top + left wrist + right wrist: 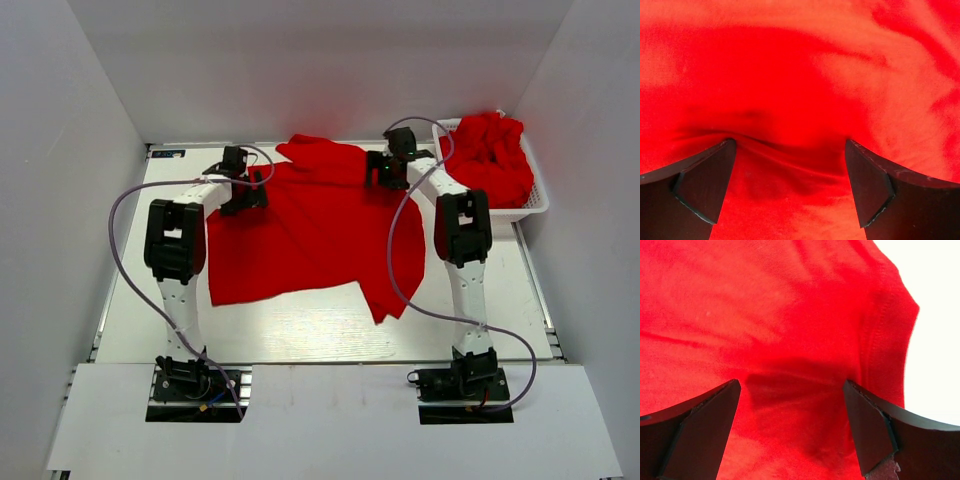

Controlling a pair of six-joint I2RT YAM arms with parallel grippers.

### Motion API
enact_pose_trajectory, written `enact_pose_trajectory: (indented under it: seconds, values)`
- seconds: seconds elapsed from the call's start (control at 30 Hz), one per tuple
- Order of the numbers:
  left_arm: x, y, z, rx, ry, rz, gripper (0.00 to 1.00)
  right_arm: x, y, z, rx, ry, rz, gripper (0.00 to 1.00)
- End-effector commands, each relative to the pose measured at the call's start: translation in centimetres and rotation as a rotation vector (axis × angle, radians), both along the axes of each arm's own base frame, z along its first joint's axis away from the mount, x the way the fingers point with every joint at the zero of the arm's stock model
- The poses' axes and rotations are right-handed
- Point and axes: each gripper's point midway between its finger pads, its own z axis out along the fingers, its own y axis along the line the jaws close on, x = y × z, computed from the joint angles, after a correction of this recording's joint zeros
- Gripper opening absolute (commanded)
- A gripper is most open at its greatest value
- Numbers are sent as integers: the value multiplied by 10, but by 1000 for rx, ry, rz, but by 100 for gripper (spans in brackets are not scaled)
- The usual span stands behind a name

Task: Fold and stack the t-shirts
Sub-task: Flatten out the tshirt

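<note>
A red t-shirt [310, 235] lies spread on the white table, rumpled at its far edge and lower right. My left gripper [245, 192] is open and pressed down on the shirt's far left part; in the left wrist view [790, 150] the cloth bulges between the fingers [705, 185]. My right gripper [385, 172] is open on the shirt's far right part, near a hemmed edge [885, 335]; the right wrist view [790, 390] shows cloth between its fingers [867, 425]. More red shirts [492, 155] are heaped in the basket.
A white slatted basket [532, 205] stands at the far right of the table. White walls close in the left, right and far sides. Grey cables loop from both arms over the table.
</note>
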Motion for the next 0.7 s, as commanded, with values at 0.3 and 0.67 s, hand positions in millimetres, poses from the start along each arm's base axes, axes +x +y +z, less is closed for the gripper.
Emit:
enact_pose_trajectory:
  seconds: [0.3, 0.67]
  values:
    - [43, -17, 32, -35, -72, -121, 100, 19, -47, 46, -55, -71, 89, 90]
    - [-73, 33, 115, 36, -122, 150, 100, -90, -31, 88, -192, -100, 158, 90]
